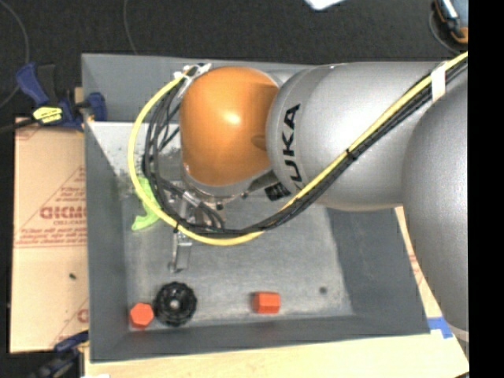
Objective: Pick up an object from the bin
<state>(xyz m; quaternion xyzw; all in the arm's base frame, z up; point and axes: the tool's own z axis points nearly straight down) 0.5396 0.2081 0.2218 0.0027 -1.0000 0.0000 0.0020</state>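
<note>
My gripper (180,263) hangs below the arm's orange cover, over the left part of the bin floor. Just in front of it, near the bin's front wall, lies a black round toothed wheel (174,303). A small orange hexagonal piece (141,315) sits beside the wheel on its left, close to the front left corner. To the gripper's left, a bright green thing (146,215) lies by the left wall, partly hidden behind the cables. Nothing is visible in the gripper.
An orange block (265,302) lies alone near the front wall, right of the wheel. The arm and its cover hang over the back half of the bin and hide what lies there.
</note>
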